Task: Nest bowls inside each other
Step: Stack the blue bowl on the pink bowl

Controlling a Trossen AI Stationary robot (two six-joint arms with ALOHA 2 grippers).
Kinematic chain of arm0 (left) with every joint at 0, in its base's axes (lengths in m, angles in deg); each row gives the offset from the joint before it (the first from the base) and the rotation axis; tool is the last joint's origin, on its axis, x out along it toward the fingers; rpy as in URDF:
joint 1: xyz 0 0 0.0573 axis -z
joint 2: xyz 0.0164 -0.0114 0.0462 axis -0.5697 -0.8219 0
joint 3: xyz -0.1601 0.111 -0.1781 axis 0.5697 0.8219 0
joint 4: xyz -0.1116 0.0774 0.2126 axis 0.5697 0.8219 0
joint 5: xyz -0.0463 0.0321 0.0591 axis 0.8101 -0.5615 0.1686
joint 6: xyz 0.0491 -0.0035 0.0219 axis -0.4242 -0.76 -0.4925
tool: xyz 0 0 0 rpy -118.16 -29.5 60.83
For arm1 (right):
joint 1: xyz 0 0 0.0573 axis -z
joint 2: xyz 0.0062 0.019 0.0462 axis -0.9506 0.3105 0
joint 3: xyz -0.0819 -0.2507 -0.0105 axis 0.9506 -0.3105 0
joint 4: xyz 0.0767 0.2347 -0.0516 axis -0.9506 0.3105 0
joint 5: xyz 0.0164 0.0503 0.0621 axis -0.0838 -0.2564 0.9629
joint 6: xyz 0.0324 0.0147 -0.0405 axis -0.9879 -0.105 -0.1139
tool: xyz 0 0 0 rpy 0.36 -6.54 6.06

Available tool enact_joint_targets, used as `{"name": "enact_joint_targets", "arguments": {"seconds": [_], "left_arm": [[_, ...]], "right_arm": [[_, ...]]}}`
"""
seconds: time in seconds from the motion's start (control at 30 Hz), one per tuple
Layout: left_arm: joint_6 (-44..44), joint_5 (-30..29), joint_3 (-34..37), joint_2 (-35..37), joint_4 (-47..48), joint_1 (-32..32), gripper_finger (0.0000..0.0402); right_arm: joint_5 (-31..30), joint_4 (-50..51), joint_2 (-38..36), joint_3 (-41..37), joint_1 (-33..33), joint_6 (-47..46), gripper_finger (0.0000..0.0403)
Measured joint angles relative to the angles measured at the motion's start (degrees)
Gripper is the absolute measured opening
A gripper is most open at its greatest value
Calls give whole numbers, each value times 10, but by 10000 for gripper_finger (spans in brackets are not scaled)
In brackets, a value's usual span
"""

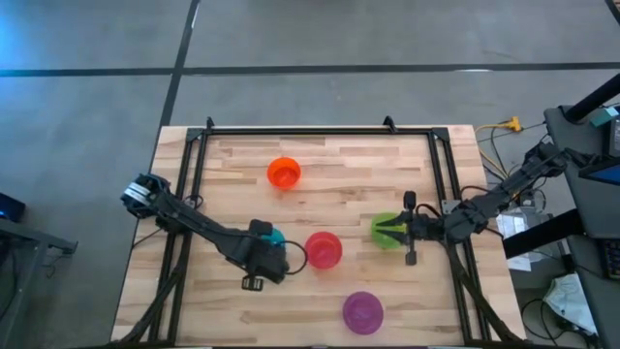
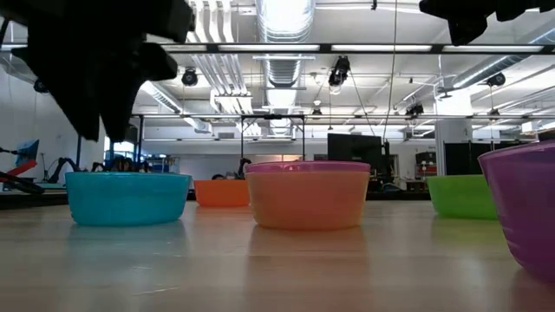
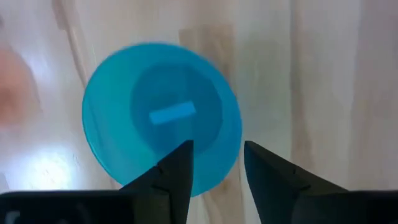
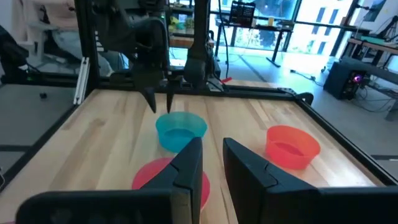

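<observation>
Blue bowl (image 3: 161, 118) under left claw (image 3: 217, 163), fingers a little apart, holding nothing, right claw (image 4: 211, 158) nearly closed by green bowl (image 1: 384, 231)

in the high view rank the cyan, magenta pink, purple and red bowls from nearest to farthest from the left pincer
1. Cyan bowl: directly under the left pincer, near the table's middle.
2. Magenta pink bowl: just beside it, toward the right arm.
3. Red bowl, then purple bowl; red sits toward the far edge, purple at the near edge.
</observation>
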Motion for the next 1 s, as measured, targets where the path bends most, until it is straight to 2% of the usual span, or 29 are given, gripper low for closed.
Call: {"name": "enact_joint_targets", "arguments": {"seconds": [0.13, 0.33, 0.67, 0.8, 1.0], "left_arm": [[7, 5, 28, 5, -5, -4, 127], [8, 72, 66, 7, -45, -27, 128], [7, 79, 77, 8, -74, -42, 126], [6, 92, 84, 8, -108, -42, 108], [6, 105, 112, 7, -141, -42, 58]], "right_arm": [[0, -1, 8, 5, 0, -5, 59], [0, 0, 18, 10, 0, -28, 59], [0, 1, 36, 10, 0, -50, 59], [0, 1, 36, 10, 0, -54, 57], [0, 1, 36, 10, 0, -59, 58]]}}
